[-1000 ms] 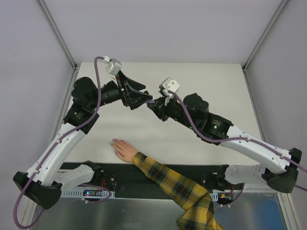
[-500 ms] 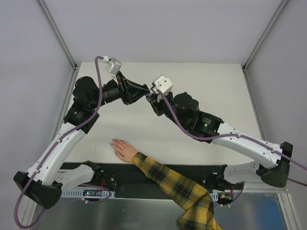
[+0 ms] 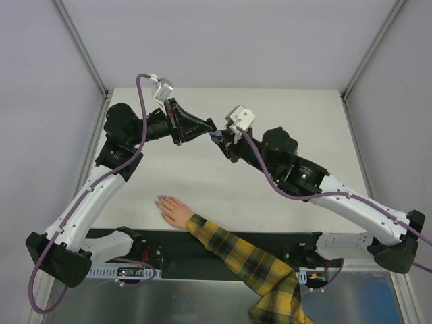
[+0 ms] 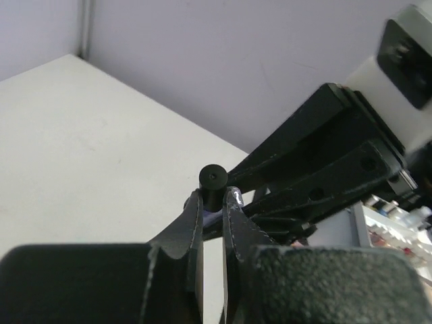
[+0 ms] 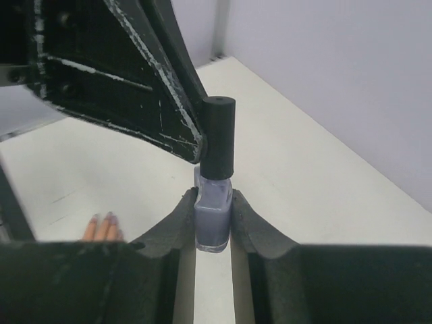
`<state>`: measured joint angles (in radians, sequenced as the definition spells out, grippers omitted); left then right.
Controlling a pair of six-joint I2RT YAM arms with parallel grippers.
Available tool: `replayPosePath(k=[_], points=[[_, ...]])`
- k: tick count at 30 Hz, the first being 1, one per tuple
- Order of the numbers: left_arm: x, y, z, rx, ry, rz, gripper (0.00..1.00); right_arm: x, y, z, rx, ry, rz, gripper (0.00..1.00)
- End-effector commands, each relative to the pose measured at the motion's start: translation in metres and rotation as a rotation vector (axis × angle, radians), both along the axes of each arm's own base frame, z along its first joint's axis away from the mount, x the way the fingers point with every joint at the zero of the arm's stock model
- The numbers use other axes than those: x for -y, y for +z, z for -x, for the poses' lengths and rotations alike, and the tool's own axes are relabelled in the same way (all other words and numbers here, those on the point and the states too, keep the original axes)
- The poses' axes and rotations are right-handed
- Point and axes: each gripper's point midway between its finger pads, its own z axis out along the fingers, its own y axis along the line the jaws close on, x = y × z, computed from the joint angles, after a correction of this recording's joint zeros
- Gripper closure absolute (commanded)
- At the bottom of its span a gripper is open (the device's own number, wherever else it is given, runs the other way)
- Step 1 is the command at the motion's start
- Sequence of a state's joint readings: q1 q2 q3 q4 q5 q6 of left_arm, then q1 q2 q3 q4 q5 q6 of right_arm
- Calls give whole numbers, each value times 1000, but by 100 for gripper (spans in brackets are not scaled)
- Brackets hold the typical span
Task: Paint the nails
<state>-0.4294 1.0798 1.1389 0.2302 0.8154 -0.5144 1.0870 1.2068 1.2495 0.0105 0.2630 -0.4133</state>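
A peach mannequin hand (image 3: 173,210) in a yellow-and-black plaid sleeve (image 3: 250,263) lies palm down near the front edge of the table. Its pale lilac nails (image 3: 160,200) point left, and they also show at the lower left of the right wrist view as nails (image 5: 108,218). Above the table's middle my right gripper (image 3: 220,139) (image 5: 214,198) is shut on the glass body of a small purple polish bottle (image 5: 214,217). My left gripper (image 3: 212,126) (image 4: 214,196) meets it from the left, shut on the bottle's black cap (image 4: 212,181) (image 5: 219,135).
The white table (image 3: 297,108) is walled by pale panels on three sides. Both arms arch over its centre, well behind the hand. A black rail (image 3: 202,246) with the arm bases runs along the near edge.
My left gripper has gone from open to shut on the bottle's cap. My right gripper shifted a little left with the bottle, then back right.
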Motion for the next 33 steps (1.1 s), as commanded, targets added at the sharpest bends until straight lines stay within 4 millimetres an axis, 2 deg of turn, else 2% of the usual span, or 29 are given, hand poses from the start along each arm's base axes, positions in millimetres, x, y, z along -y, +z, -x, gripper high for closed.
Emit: replayPosePath(k=[1,2,3,4,6,9,10,11,12,14,15,17,18,19,20,22,23,27,31,32,33], points=[[9,27,43,112,-275,80,100,-15,37,83,-86,638,-178,100],[9,25,48,120,-306,77,100,-7,42,80,-111,708,-199,99],[8,27,50,137,-313,80,100,-3,48,104,-107,862,-204,100],[8,29,52,151,-314,80,100,0,48,105,-119,880,-204,100],[6,30,55,162,-314,76,100,6,48,101,-144,862,-202,100],[4,33,53,185,-283,75,100,12,43,82,-170,755,-200,100],[4,29,50,170,-266,59,97,13,41,76,-169,713,-198,99],[4,31,49,179,-248,55,89,14,36,70,-181,669,-195,99],[3,32,47,182,-228,52,74,17,36,58,-176,590,-206,99],[1,30,45,194,-196,44,54,19,32,46,-181,506,-211,99],[-1,32,46,203,-183,46,43,22,28,33,-183,424,-214,100],[-2,31,38,188,-134,45,39,21,25,29,-178,363,-214,100],[-2,31,35,185,-115,46,37,23,24,17,-157,283,-211,100],[-3,30,26,167,-69,48,37,17,24,22,-150,278,-205,100],[-4,25,21,136,-38,40,37,19,22,13,-140,206,-200,100],[-6,21,9,106,19,32,37,12,26,15,-120,181,-192,99],[-6,17,7,83,28,22,38,9,23,10,-118,146,-180,99],[-5,12,-1,51,55,17,47,-2,24,5,-92,79,-152,100],[-5,12,0,48,47,14,66,-11,26,6,-81,66,-145,100],[-4,11,1,50,38,13,78,-12,27,6,-73,53,-149,99],[-4,12,2,54,32,12,84,-13,28,8,-67,53,-146,100]])
